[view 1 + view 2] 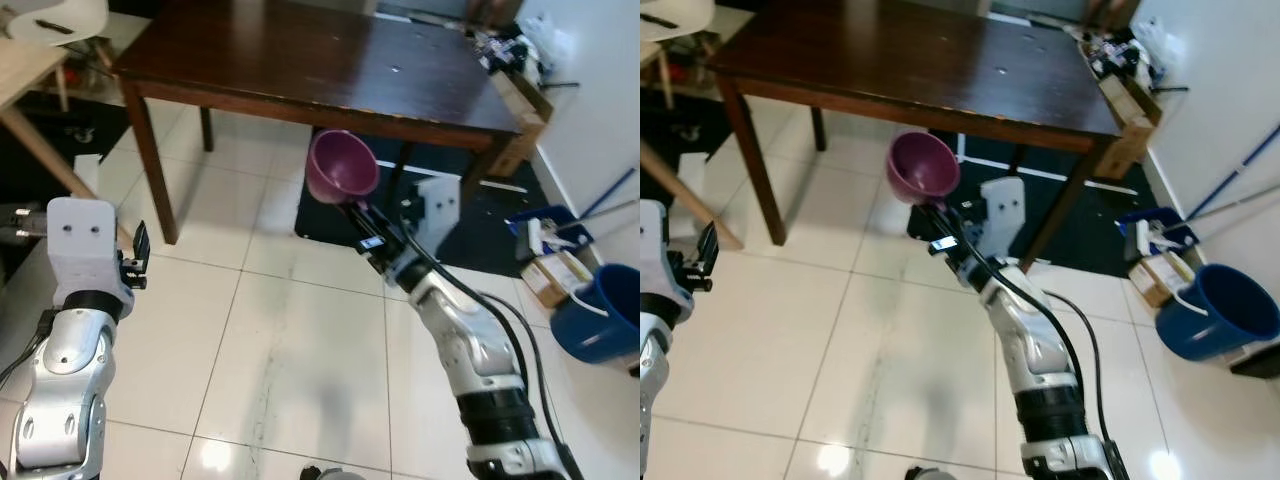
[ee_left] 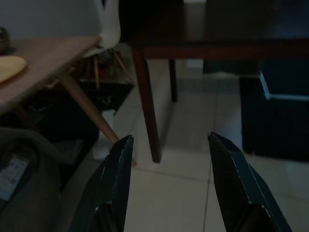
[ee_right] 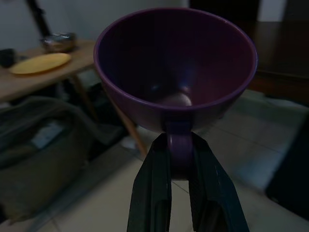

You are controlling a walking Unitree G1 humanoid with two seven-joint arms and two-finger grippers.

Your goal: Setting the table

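A purple cup [image 1: 341,165] hangs in the air just below the front edge of the dark wooden table [image 1: 300,55], mouth tipped toward the camera. My right gripper [image 1: 358,212] is shut on the cup's handle [image 3: 178,145], its black fingers [image 3: 152,188] pinching it from both sides. The cup [image 3: 176,67] looks empty inside. My left gripper [image 1: 138,255] is held up at the left, short of the table's left front leg [image 1: 150,165], and its two fingers [image 2: 116,183] stand apart with nothing between them.
A light wooden table [image 2: 38,67] with a yellow plate [image 3: 41,63] and a white chair [image 1: 55,20] stand to the left. A blue bucket [image 1: 605,315], boxes and a mop handle crowd the right wall. A black mat [image 1: 480,225] lies under the dark table. White floor tiles lie in front.
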